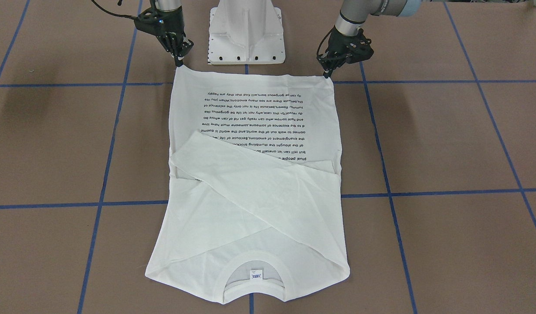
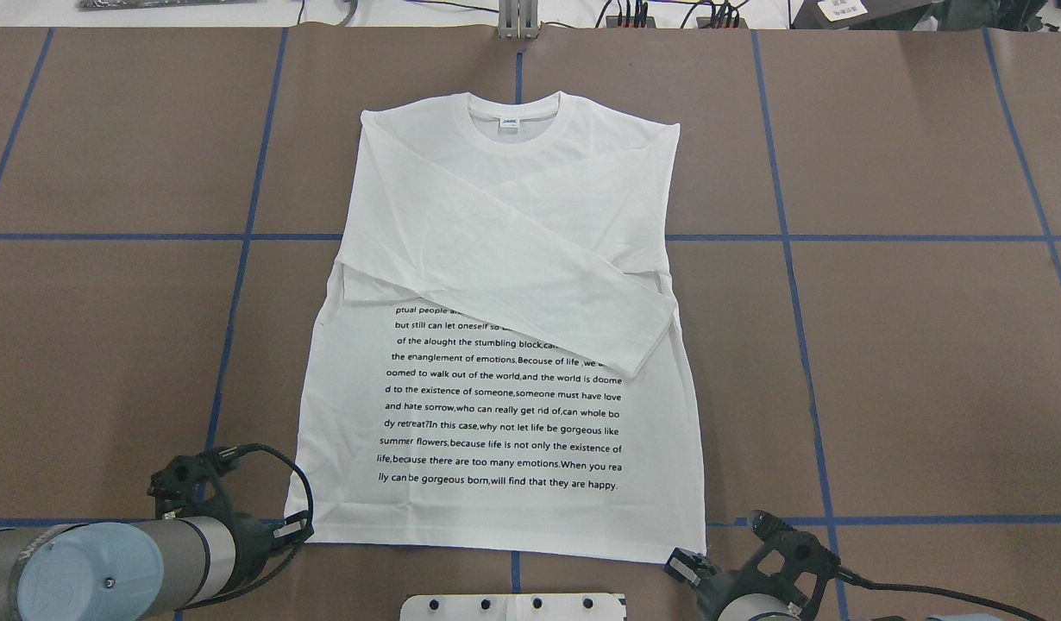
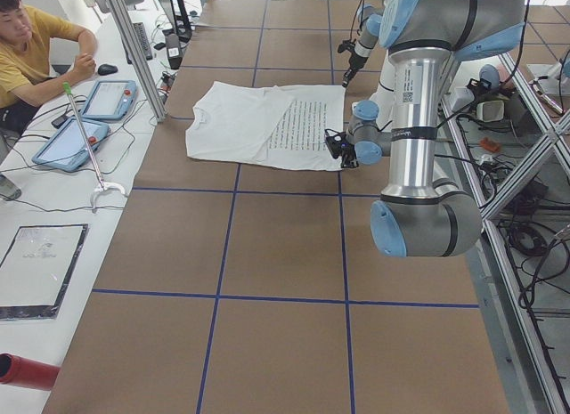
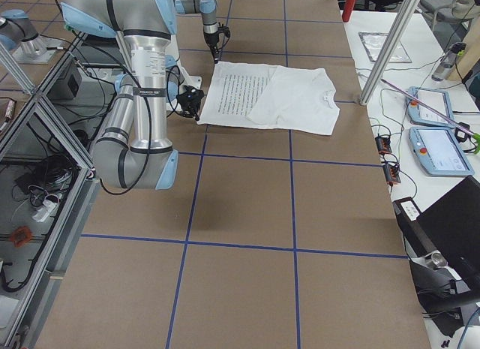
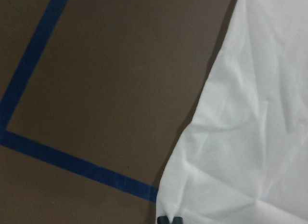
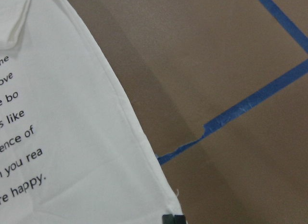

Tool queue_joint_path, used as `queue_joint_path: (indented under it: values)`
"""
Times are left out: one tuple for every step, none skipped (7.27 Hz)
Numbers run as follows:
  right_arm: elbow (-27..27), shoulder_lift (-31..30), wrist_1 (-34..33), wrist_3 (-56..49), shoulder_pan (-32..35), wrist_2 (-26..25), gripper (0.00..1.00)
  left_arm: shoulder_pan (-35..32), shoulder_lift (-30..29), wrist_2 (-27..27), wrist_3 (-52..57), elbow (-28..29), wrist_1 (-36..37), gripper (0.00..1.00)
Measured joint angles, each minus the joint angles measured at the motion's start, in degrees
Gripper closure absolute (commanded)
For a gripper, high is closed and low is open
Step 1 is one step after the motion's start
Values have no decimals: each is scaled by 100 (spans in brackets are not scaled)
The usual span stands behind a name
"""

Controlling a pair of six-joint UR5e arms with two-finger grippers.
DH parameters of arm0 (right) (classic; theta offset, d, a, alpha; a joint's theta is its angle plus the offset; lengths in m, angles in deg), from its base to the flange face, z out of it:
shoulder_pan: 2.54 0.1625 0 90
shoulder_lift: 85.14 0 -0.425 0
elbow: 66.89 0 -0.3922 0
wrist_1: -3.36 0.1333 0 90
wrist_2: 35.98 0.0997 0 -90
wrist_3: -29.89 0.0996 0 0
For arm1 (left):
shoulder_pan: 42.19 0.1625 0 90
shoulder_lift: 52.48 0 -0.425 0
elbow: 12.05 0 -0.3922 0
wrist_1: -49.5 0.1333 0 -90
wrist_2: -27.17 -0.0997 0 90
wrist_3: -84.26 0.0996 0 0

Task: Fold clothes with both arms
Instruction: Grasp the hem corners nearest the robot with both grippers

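**Both hands pinch the hem corners of a flat T-shirt**

Nearest the robot, the left hand (image 1: 327,74) and the right hand (image 1: 179,64) each have their fingers closed to a point on one hem corner of the white T-shirt (image 2: 496,509). The shirt lies flat on the brown worktop (image 2: 884,345), printed text (image 2: 505,414) facing up. Beyond the text, the sleeves (image 2: 530,259) lie folded across the chest. Farthest off is the collar (image 2: 517,148) with its neck tag (image 2: 508,124)
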Motion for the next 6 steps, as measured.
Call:
queue_joint_path:
  values:
    - [16,-8,1,0,1,0,100,2,-8,0,-2,-164,0,100]
    - [41,-25,0,0,3,1,100,10,-15,1,-22,-334,0,100]
    - [111,-116,-2,-1,-12,5,100,63,-24,-1,-82,-447,0,100]
    - [254,-301,-1,-1,-57,6,100,168,-32,-5,-241,-527,0,100]
    - [407,-494,0,-3,-109,3,100,303,-41,-7,-511,-604,2,100]
    - [494,-599,1,-6,-137,1,100,458,-52,-26,-716,-645,10,100]
